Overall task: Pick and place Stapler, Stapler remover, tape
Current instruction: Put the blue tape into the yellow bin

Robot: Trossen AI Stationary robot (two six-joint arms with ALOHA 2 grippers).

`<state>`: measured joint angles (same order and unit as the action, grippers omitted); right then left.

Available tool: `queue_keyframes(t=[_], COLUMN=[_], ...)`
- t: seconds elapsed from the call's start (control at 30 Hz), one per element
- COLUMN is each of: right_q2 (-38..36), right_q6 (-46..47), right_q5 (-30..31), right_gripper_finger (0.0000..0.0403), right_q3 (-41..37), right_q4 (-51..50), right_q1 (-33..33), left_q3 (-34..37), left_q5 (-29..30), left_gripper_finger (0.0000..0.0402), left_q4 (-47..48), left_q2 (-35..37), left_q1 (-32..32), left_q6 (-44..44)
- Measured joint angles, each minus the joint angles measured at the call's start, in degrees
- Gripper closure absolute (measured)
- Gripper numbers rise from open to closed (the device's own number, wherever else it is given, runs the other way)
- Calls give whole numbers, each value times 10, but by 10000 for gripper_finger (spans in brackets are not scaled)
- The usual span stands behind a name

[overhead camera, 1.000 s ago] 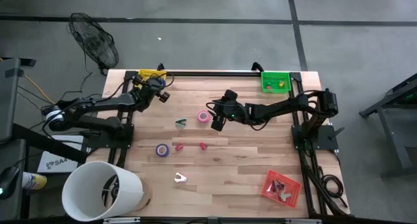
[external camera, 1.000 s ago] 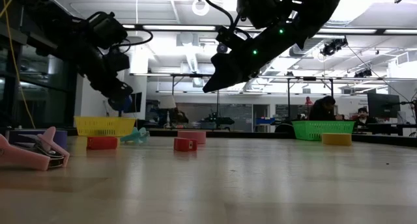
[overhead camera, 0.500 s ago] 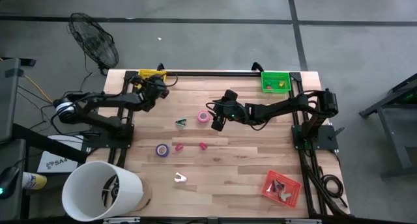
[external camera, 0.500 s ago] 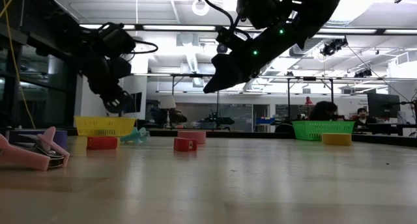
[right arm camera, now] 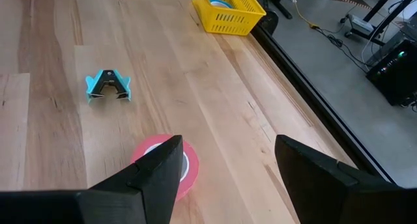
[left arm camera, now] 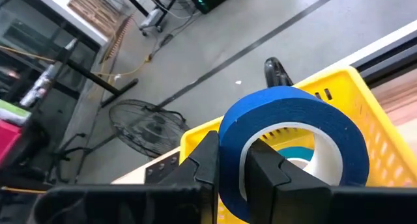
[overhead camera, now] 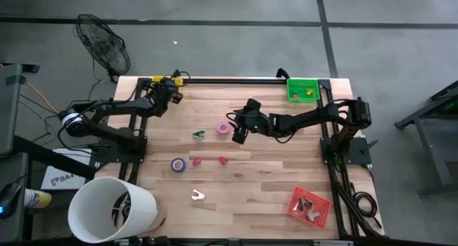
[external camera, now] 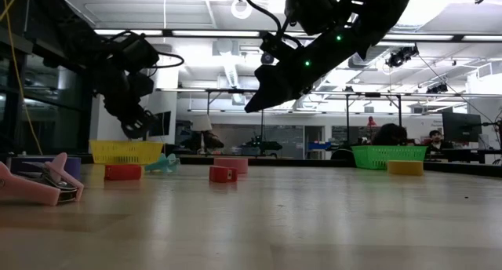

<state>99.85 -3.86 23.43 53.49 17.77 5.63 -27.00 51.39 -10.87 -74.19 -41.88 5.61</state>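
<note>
Tape: the blue roll of tape (left arm camera: 287, 142) stood on edge over the yellow mesh plastic basket (left arm camera: 365, 113), its open core facing the wrist camera.
Left gripper (left arm camera: 225, 168): clenched across the roll's wall.
Step advice: release only once the roll sat inside the basket rim, lowered gently.
Right gripper (right arm camera: 225, 165): spread wide, empty, above the pink tape roll (right arm camera: 166, 165), well apart from the basket.

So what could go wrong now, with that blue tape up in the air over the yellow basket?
The left pincer holds the blue tape by one side of its ring only, so it might slip or land tilted on the yellow basket rim and roll off. The right pincer hangs open well above the pink tape; coming down off-centre, it could knock that roll away.
</note>
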Motion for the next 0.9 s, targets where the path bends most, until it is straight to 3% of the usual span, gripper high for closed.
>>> queue_keyframes(t=[0.4, 0.9], right_q2=[0, 0], right_q6=[0, 0], right_q5=[0, 0], right_gripper_finger=[167, 167], right_q3=[0, 0], right_q4=[0, -5], right_q1=[0, 0], left_q3=[0, 0], left_q5=[-45, -60], left_gripper_finger=[365, 295], left_q4=[5, 8], left_q2=[-2, -3], left_q1=[-22, -24], left_q6=[1, 11])
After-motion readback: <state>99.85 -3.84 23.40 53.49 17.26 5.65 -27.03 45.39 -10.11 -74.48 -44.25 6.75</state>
